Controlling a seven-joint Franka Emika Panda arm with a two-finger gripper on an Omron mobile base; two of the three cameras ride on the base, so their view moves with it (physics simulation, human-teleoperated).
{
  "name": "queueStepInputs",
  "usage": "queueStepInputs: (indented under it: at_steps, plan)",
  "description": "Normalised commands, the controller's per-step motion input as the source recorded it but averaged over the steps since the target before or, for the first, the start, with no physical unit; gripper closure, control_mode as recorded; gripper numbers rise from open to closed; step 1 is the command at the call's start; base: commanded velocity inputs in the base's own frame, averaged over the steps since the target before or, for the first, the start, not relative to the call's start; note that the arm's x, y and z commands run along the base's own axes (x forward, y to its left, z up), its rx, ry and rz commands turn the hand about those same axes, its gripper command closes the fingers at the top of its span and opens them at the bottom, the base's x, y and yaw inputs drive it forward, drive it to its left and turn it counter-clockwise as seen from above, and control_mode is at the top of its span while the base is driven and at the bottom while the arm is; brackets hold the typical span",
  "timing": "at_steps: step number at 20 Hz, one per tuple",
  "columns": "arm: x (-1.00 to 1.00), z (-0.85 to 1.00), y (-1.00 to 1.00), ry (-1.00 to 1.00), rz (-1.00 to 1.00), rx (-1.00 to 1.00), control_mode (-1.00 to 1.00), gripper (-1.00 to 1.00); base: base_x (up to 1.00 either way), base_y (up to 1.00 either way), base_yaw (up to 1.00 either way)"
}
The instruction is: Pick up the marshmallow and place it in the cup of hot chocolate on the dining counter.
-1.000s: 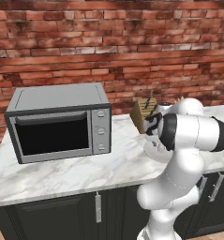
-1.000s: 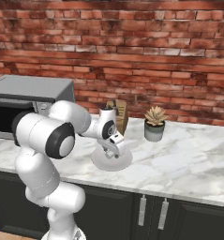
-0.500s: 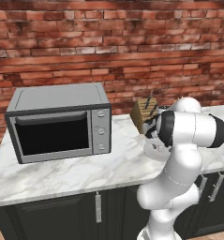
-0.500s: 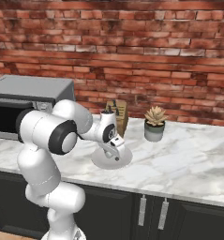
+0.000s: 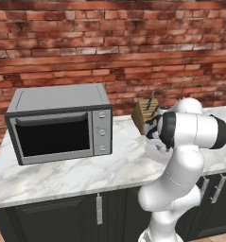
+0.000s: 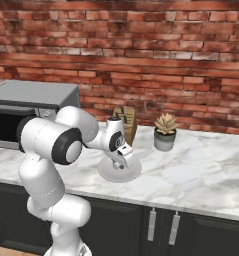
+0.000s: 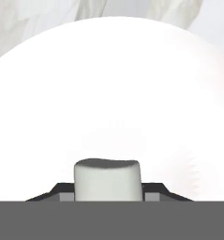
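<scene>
The marshmallow (image 7: 107, 179), a small white-grey lump, rests on a round white plate (image 7: 108, 84) in the hand view. My gripper (image 7: 107, 192) is shut on it, one dark fingertip (image 7: 62, 191) pressed against each side. From the right base view, the gripper (image 6: 122, 167) points down onto the same plate (image 6: 133, 172) on the marble counter by the brick wall. The cup of hot chocolate and the dining counter are out of view.
A silver microwave (image 5: 60, 123) stands on the counter to the left. A wooden knife block (image 6: 126, 122) sits right behind the plate, and a potted succulent (image 6: 165, 131) to its right. Bare marble (image 6: 211, 165) stretches further right.
The hand has dropped a little toward the plate and the jaws have closed in from wide open onto the marshmallow.
</scene>
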Motion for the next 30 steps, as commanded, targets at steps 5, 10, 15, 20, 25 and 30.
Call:
queueStepInputs:
  at_steps: [5, 10, 15, 20, 25, 30]
  plan:
    - [0.00, 0.00, 0.00, 0.00, 0.00, 0.00, -1.00, 1.00, 0.00, 0.00, 0.00]
    - [-0.03, 0.00, 0.00, -0.01, 0.00, 0.00, -1.00, 1.00, 0.00, 0.00, 0.00]
    - [-0.18, 0.44, 0.08, -0.16, 0.04, 0.00, -1.00, 1.00, 0.00, 0.00, 0.00]
    - [-0.02, 1.00, 0.20, -0.15, 0.16, 0.00, -1.00, 1.00, 0.00, 0.00, 0.00]
    - [-0.30, 1.00, 0.48, -0.01, 0.27, -0.07, -1.00, 1.00, 0.00, 0.00, 0.00]
    - [-0.43, 1.00, 0.41, 0.01, 0.25, -0.05, -1.00, 1.00, 0.00, 0.00, 0.00]
